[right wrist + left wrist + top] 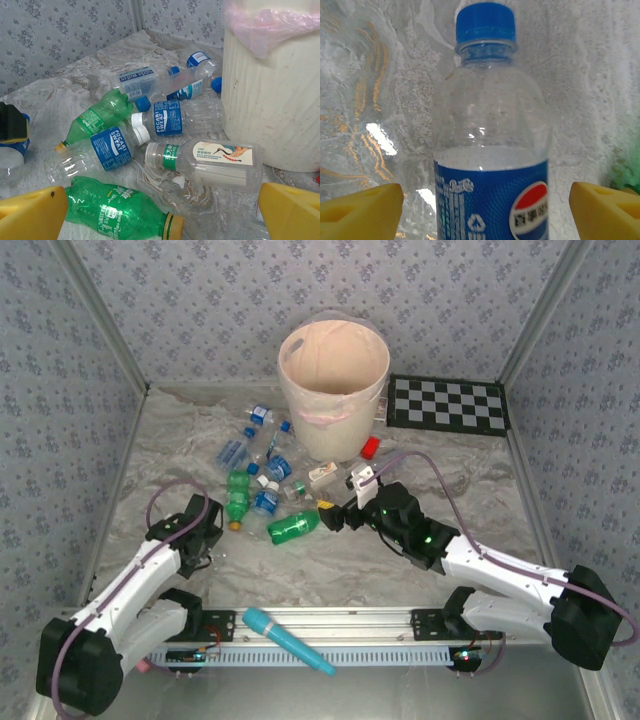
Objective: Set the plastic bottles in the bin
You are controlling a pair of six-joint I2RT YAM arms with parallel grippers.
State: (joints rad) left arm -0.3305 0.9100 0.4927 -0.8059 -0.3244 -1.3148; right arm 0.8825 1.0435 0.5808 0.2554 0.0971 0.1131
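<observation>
The large round pale peach plastic bin (333, 390) stands at the far middle of the table. A thin liner (270, 25), pinkish where it bunches, is folded over its rim. From above I see its smooth inner wall, but I cannot tell what lies at the bottom. The plastic bottles lie on their sides in a loose heap just left of the bin and nearer to me, on the crinkled grey-white marbled tabletop (470, 500). Through the right wrist camera I count two ribbed green bottles (100, 117) with yellow caps and two clear bottles with blue Pocari Sweat labels (172, 118). There is also one squarish clear bottle with a white bird label (210, 160), and at least three more clear blue-labelled bottles (135, 82) farther back. My right gripper (162, 200) hovers at the near edge of the heap, its yellow pads spread wide, gripping nothing. My left gripper (486, 200), left of the heap, is also spread. It has one yellow pad on either side of a clear round-shouldered bottle with a blue screw cap and Pepsi label (490, 150), with a gap on both sides, so it has hold of nothing. One teal microphone-shaped wand (290, 640) lies at the near edge. One small red block (371, 447) sits by the bin's right foot, and one black-and-white checkerboard (447, 404) lies far right.
</observation>
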